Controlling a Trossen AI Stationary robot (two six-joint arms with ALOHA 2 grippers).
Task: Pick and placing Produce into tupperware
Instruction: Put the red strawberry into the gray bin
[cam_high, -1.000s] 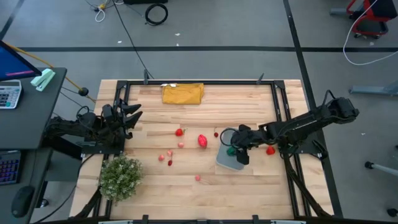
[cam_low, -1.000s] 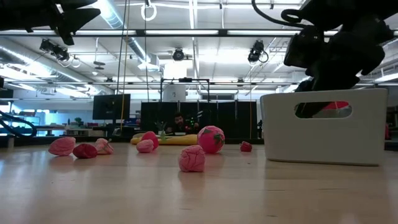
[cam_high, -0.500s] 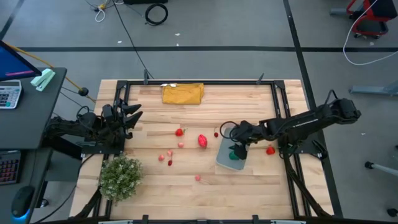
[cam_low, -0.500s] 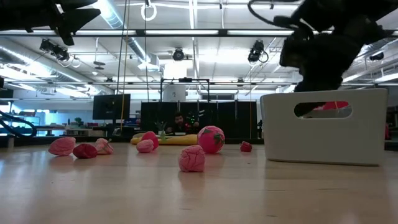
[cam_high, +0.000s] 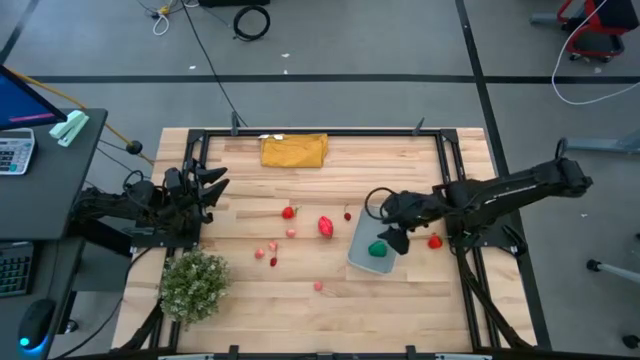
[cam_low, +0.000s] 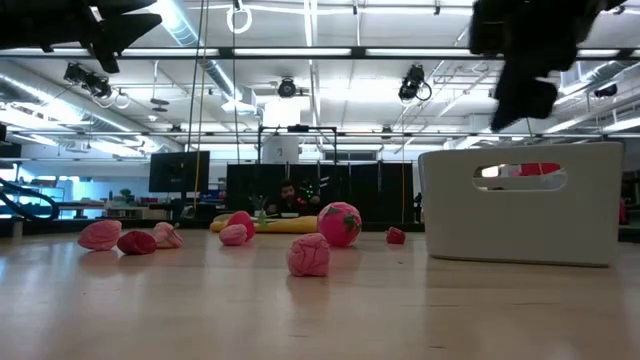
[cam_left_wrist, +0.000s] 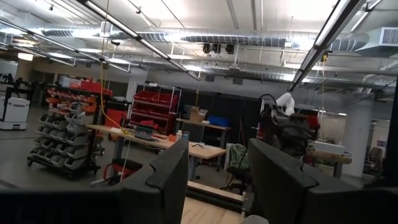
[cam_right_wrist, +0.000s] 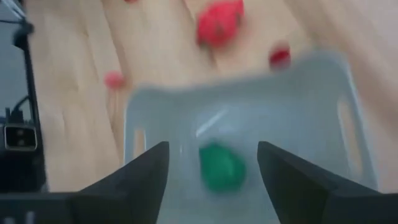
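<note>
The tupperware (cam_high: 366, 258) is a pale blue-grey box right of the table's middle, and a green piece (cam_high: 377, 248) lies on its floor (cam_right_wrist: 221, 167). My right gripper (cam_high: 396, 238) hangs open above the box's right end, clear of its rim (cam_low: 520, 150), with nothing between its fingers (cam_right_wrist: 211, 186). Red and pink produce lie loose on the wood left of the box: a big red piece (cam_high: 326, 226), a smaller red one (cam_high: 288, 212) and several pink ones (cam_high: 272, 247). One red piece (cam_high: 435, 241) lies right of the box. My left gripper (cam_high: 215, 182) waits open at the left edge, raised.
A mustard-yellow cloth (cam_high: 294, 150) lies at the far edge. A bushy pale-green plant (cam_high: 194, 285) stands at the near left corner. Black frame rails (cam_high: 452, 170) run along the table's sides. Bare wood lies in front of the box.
My right gripper has risen out of the tupperware to above its rim, drawn a little toward the table's right edge and rolled at the wrist. The green piece stays on the box's floor, uncovered now.
</note>
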